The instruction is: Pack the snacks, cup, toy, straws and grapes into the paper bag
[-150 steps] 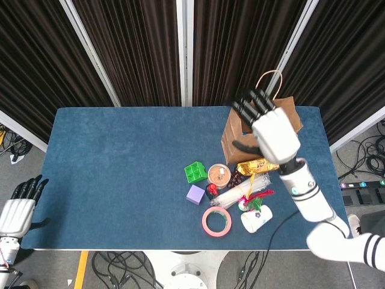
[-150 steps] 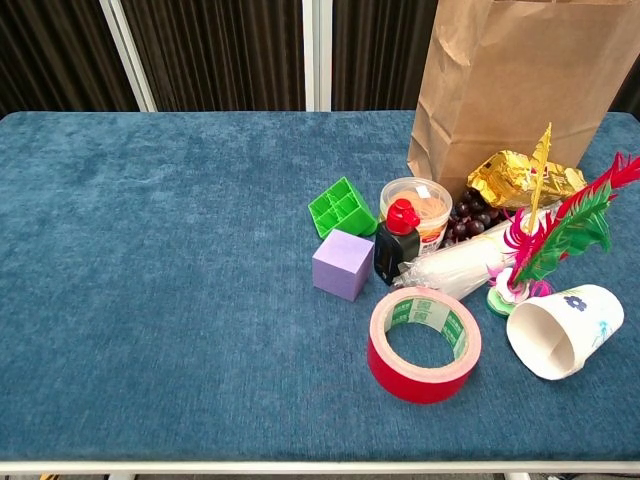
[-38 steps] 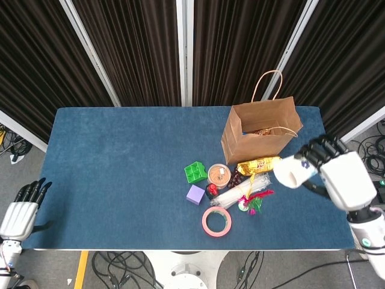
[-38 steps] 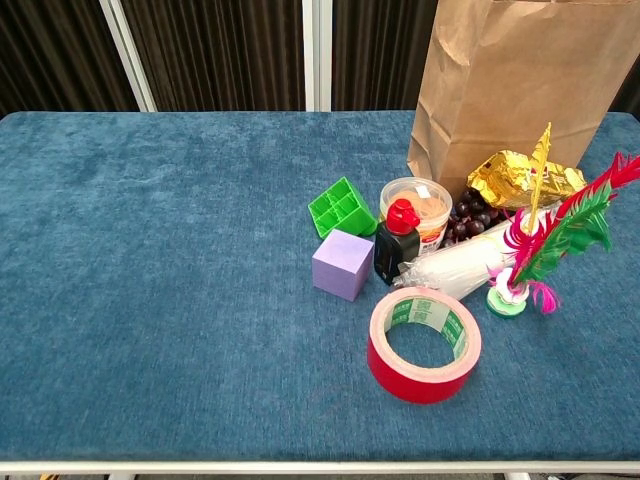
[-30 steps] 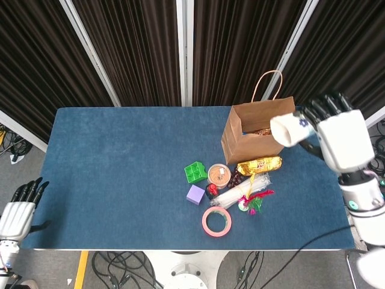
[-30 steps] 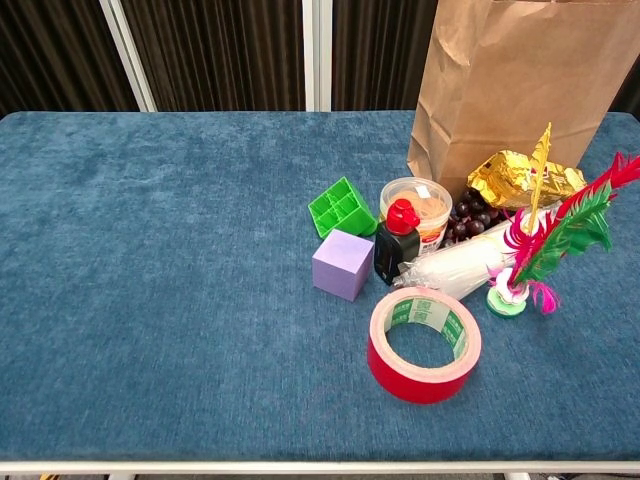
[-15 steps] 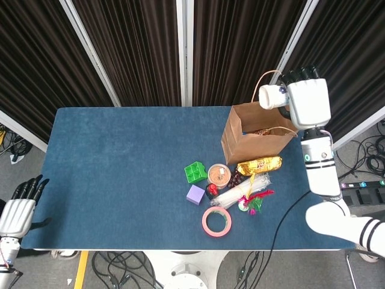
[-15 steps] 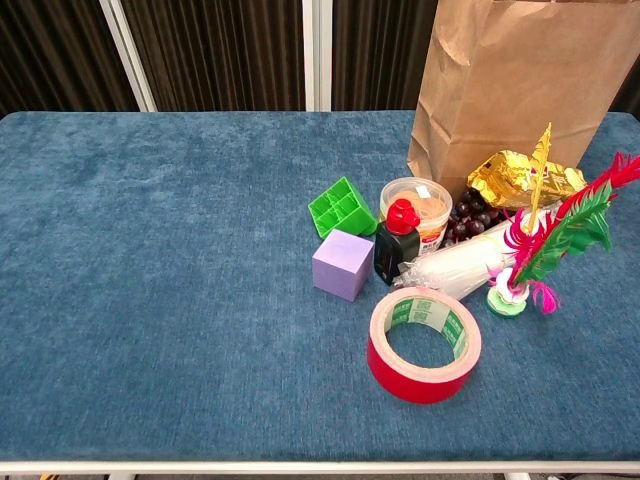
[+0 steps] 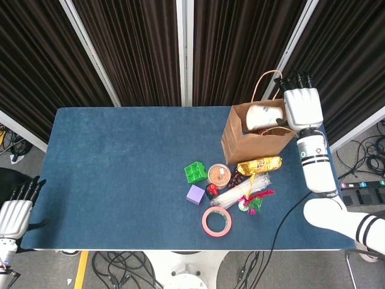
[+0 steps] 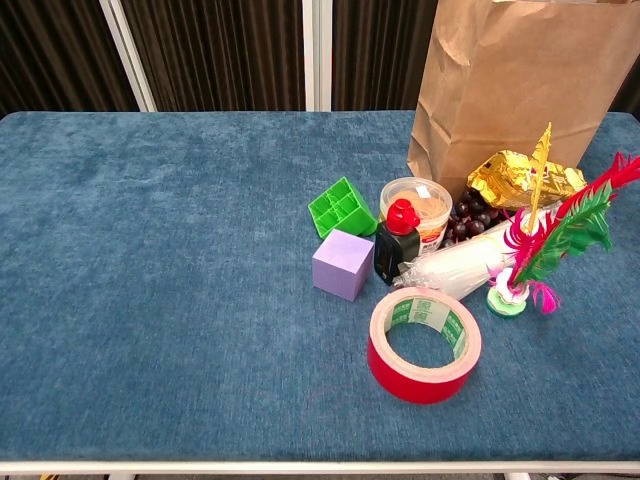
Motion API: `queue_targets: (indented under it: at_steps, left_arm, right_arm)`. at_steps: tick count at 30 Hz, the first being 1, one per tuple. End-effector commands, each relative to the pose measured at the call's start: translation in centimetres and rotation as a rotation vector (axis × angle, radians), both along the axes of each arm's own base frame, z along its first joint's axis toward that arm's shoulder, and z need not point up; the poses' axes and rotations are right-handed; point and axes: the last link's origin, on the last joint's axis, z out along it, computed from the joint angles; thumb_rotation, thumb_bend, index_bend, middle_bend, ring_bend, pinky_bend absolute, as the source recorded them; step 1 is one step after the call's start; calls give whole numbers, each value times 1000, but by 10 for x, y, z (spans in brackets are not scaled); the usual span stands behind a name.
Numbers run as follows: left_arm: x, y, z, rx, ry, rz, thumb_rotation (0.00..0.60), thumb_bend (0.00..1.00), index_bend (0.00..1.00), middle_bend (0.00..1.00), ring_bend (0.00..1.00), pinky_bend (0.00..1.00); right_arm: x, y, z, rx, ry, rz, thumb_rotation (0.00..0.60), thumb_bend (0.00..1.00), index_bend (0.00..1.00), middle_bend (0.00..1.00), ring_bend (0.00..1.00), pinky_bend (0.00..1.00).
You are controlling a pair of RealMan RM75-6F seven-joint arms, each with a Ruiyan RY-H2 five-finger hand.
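Fingers [image 9: 299,81] of right hand [image 9: 302,107] open, clear of cup [image 9: 264,117] in paper bag [image 9: 258,143]

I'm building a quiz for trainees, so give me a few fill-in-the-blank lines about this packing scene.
1. The right hand has let go of the white ____ into the paper bag.
2. The cube beside the green block is ____.
3. The roll of tape is ____ in colour.
4. The gold snack packet lies on the ____.

Missing words: cup; purple; red; table
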Motion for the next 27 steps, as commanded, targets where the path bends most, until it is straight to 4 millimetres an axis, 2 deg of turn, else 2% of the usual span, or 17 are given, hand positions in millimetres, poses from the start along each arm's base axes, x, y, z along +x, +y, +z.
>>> queue_targets:
  at_steps: [1,6,12,16,19,23,27]
  left_arm:
    - [0,0,-1,-2,1,1,600,54,70,39,0,114]
    - [0,-1,0,-1,-1,-5,600,53,70,39,0,114]
    - [2,0,0,0,5,-14,600,53,70,39,0,114]
    - [3,1,-1,-3,7,-12,600,54,70,39,0,114]
    - [4,0,-2,-8,8,-15,600,54,70,39,0,114]
    - [5,0,-4,-12,8,-15,600,54,70,39,0,114]
    - [6,0,-5,-15,10,-16,600,53,70,39,0,114]
  right_arm:
    - [4,4,6,-5,-15,11,600,0,129,157,7,0]
    - [19,13,18,-35,-88,86,600,0,127,162,9,0]
    - [56,33,40,-83,-201,270,600,0,126,185,30,2]
    - [80,55,50,-96,-298,423,600,0,125,202,43,18]
    - [91,72,52,-85,-310,504,600,0,124,214,54,35]
    - [92,96,43,-22,-265,544,600,0,122,224,76,56]
    - [75,119,27,56,-173,526,600,0,122,226,85,78]
